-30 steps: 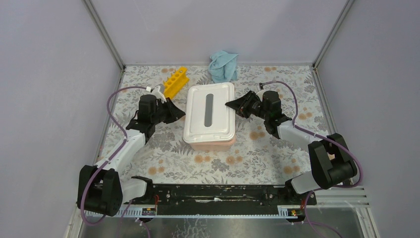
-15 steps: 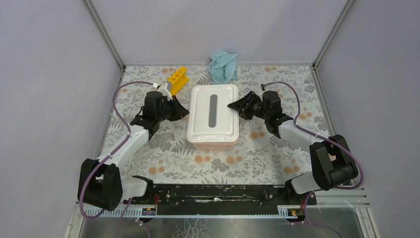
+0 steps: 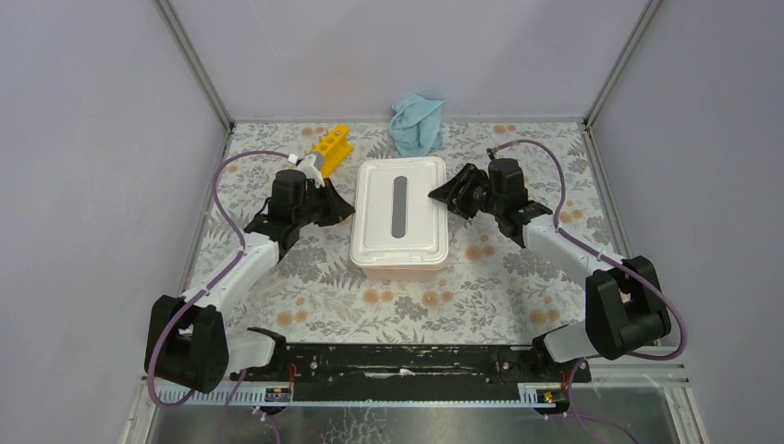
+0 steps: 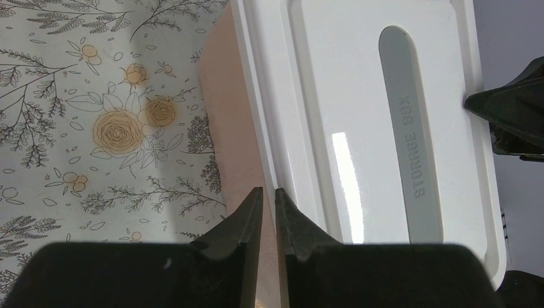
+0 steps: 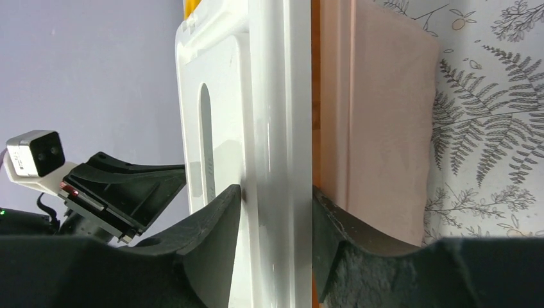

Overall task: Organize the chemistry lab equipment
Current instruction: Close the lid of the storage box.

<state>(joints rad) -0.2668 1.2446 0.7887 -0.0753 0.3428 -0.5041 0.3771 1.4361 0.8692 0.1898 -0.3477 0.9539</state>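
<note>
A storage box with a white lid [image 3: 399,208] on a pink base [image 3: 398,271] sits mid-table. My left gripper [image 3: 344,211] is shut and empty, its tips [image 4: 269,192] at the box's left side beside the lid's rim [image 4: 256,96]. On the right side of the box my right gripper [image 3: 439,196] is open. Its fingers [image 5: 224,218] straddle the lid's rim [image 5: 279,128], one over the lid, one by the pink base [image 5: 378,115]. A yellow test-tube rack [image 3: 331,148] lies at the back left, partly hidden behind my left wrist.
A crumpled blue cloth [image 3: 416,123] lies at the back wall behind the box. Grey walls close the table on three sides. The flowered table cover [image 3: 416,301] shows bare between the box and the arm bases.
My right gripper's jaws have widened around the lid's rim. The box has shifted a little to the right with the lid not fully seated on the right side of its base. My left gripper moved in toward the box's left side.
</note>
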